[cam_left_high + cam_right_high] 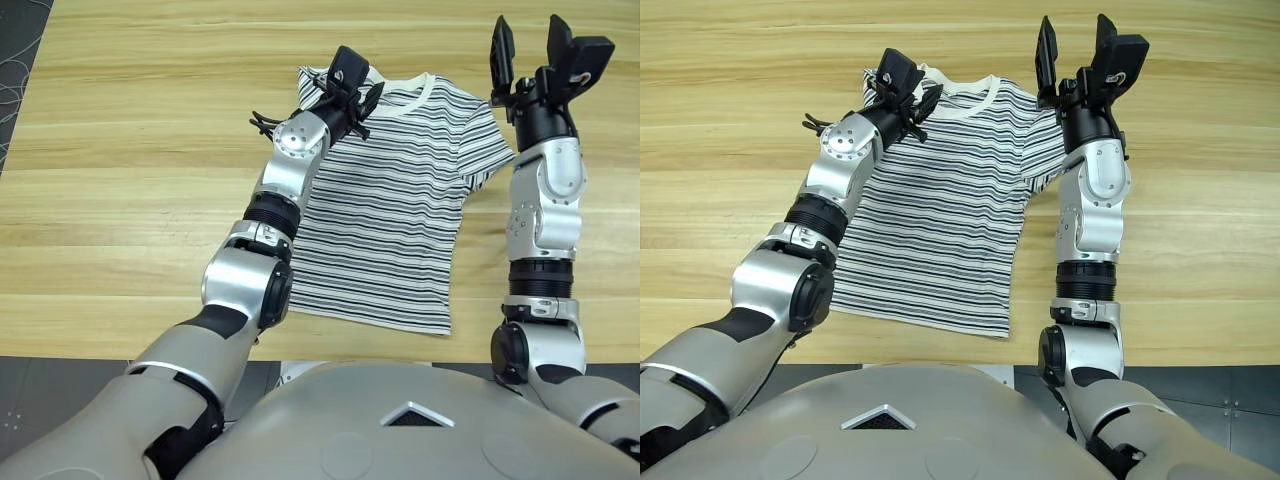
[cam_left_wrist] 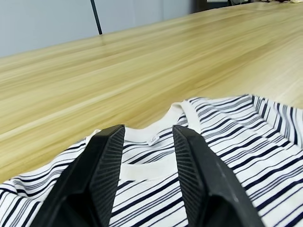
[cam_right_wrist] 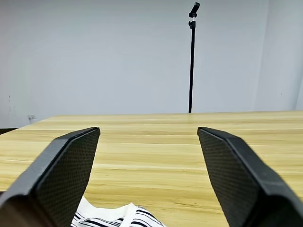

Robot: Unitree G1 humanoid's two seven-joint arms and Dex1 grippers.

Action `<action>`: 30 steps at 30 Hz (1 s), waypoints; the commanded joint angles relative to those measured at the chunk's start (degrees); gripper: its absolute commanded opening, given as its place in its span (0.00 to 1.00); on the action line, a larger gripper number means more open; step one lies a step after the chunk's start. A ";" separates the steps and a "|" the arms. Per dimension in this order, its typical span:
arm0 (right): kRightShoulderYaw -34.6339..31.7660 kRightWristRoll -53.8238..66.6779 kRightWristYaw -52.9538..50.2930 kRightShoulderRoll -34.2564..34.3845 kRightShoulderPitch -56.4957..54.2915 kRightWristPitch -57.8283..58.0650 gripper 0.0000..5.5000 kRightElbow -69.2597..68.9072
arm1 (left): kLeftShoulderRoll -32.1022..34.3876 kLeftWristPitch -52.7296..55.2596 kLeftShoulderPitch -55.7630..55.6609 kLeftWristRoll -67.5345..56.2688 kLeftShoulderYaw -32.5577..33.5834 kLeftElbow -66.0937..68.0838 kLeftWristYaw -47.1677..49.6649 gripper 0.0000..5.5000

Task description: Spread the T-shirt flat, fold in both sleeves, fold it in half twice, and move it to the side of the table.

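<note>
1. The striped T-shirt [image 1: 400, 200] lies flat on the wooden counter [image 1: 130, 200], with its collar [image 1: 405, 100] away from me.
2. My left tool [image 1: 357, 85] sits low over the shirt's left shoulder, just beside the collar. Its two fingers are apart and hold nothing.
3. My right tool [image 1: 530, 45] is up in the air past the right sleeve [image 1: 485, 150]. It is wide open and empty.
4. I think the spreading is done and the sleeve step is in hand. The right sleeve sticks out to the side. My left arm covers the left sleeve, so I cannot tell how it lies.
5. Next I would bring a tool down onto a sleeve edge, pinch only the top cloth, and lay it over the middle without dragging the shirt.
</note>
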 commanded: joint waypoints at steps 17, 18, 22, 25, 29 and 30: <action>-19.70 14.53 -2.40 -10.64 -1.86 26.15 0.69 22.73 | 14.24 -0.87 -3.27 -6.23 9.90 2.74 2.86 0.34; -19.41 15.29 -1.57 -10.09 -1.56 28.18 0.69 22.53 | 14.17 -1.16 -3.06 -6.09 9.72 2.62 3.03 0.34; -17.75 21.30 1.24 -6.55 1.18 40.36 0.69 15.13 | 13.96 -1.33 -2.28 -6.22 9.57 1.64 3.13 0.34; -17.02 25.82 0.13 -3.90 3.88 48.17 0.69 6.88 | 13.92 -1.29 -1.87 -6.45 9.62 0.93 3.28 0.34; -14.87 27.03 -3.26 -0.84 7.41 53.61 0.69 -0.41 | 13.77 -0.90 -1.52 -6.71 9.64 -0.46 3.37 0.34; -14.36 26.28 -4.47 -0.39 8.06 53.85 0.69 -1.34 | 13.74 -0.75 -1.45 -6.78 9.66 -0.89 3.35 0.34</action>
